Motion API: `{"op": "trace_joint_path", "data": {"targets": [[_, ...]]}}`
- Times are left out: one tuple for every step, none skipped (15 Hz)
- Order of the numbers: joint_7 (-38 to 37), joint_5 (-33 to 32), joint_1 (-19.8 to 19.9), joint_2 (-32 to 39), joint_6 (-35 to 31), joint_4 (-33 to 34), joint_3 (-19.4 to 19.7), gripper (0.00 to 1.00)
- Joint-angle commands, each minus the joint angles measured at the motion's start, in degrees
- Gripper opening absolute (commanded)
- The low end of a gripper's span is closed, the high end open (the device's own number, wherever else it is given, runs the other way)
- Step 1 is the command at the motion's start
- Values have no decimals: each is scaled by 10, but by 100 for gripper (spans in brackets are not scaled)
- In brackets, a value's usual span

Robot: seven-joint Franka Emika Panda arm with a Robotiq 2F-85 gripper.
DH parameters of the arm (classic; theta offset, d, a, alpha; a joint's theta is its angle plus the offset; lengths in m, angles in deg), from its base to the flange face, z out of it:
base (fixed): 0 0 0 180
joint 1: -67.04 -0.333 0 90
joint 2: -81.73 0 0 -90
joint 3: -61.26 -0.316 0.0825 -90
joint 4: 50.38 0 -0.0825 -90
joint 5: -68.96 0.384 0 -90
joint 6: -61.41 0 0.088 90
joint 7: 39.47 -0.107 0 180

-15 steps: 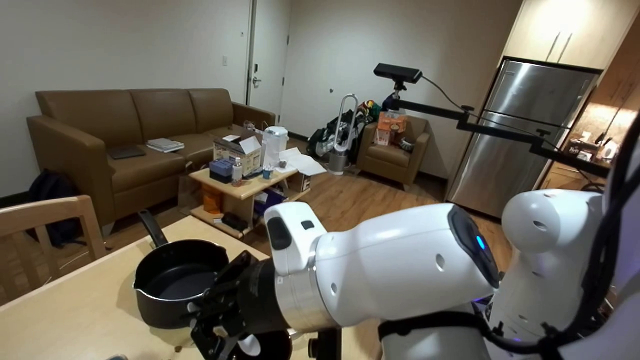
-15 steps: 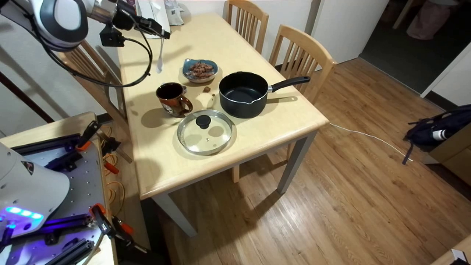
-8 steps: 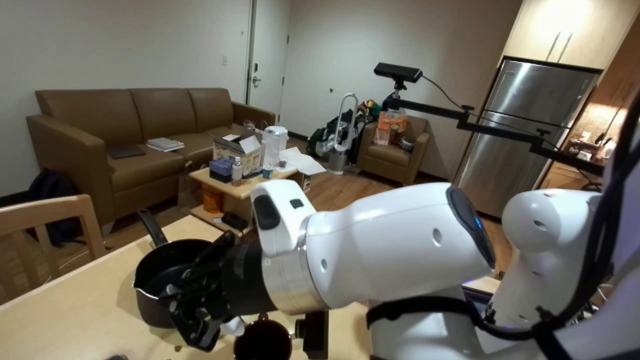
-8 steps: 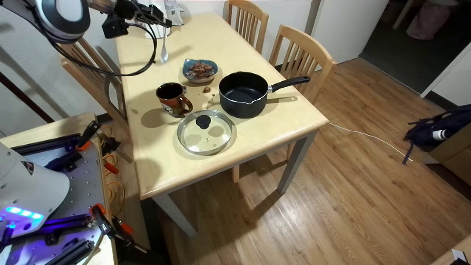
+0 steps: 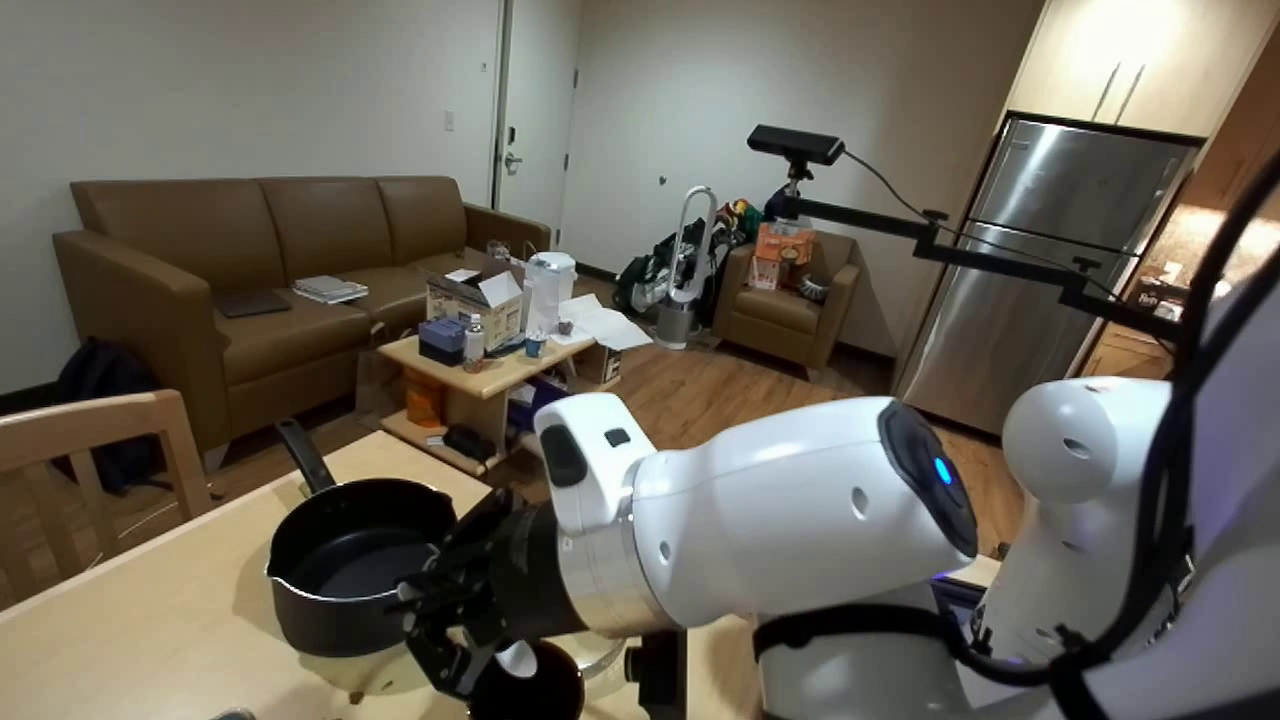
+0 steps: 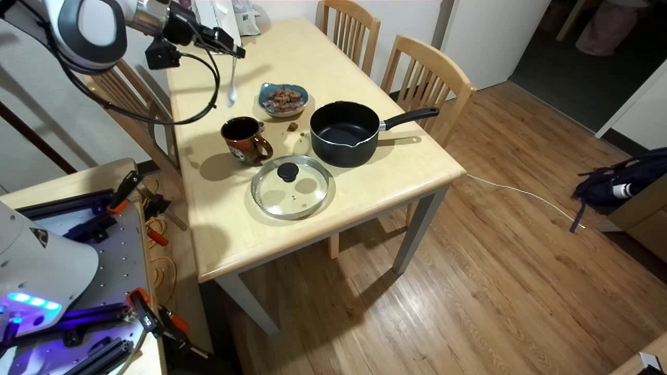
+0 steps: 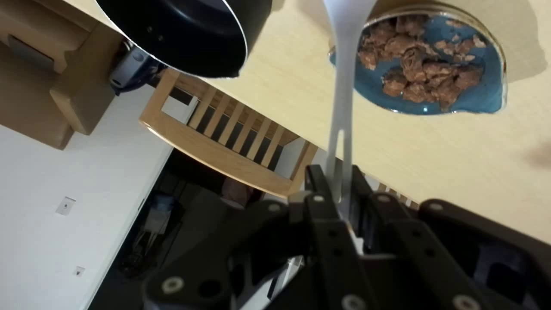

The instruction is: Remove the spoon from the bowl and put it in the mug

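Wrist view: spoon (image 7: 343, 82) seen lengthwise, wide end cut off by the top edge, handle running down into the gripper (image 7: 338, 185); slot in the handle just ahead of the fingertips

Grip: fingers drawn together on the thin handle, one on each side, spoon held between them

Spoon: white, hanging in the air over the table (image 6: 250, 242), wide end downward in an exterior view, apart from both bowl (image 7: 482, 98) and mug (image 6: 237, 147)

Overlap: in an exterior view the wide end (image 5: 517, 660) covers part of the mug's opening; gap cannot be judged from that angle

Mug: brown, upright, dark inside; contents cannot be made out

Bowl: blue inside, upright, brown chunks (image 7: 422, 75) heaped in it

Pot (image 6: 344, 154): black, upright near the bowl, long handle pointing away from the mug

Lid (image 6: 279, 200): glass, steel rim, knob (image 6: 287, 171) up, flat on the table just beside mug and pot

Loose bit (image 6: 293, 126): brown, on the table near the bowl

Room: sofa (image 5: 180, 235) and fridge (image 5: 1000, 345) in an exterior view
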Motion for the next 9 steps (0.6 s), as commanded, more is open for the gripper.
{"op": "trace_joint_path", "data": {"targets": [[-11,21,9,-5,-7,-24,-14,4],[-9,22,9,-3,-7,-24,-14,4],[-1,18,4,-1,-7,-23,-9,4],[5,15,-1,-1,-6,-20,-4,4],[8,15,-7,2,-1,-14,1,4],[12,11,-9,1,-1,-10,2,4],[14,9,-12,0,-1,-4,4,4],[14,8,-12,1,-1,-2,3,4],[16,7,-16,-2,-1,1,4,4]]}}
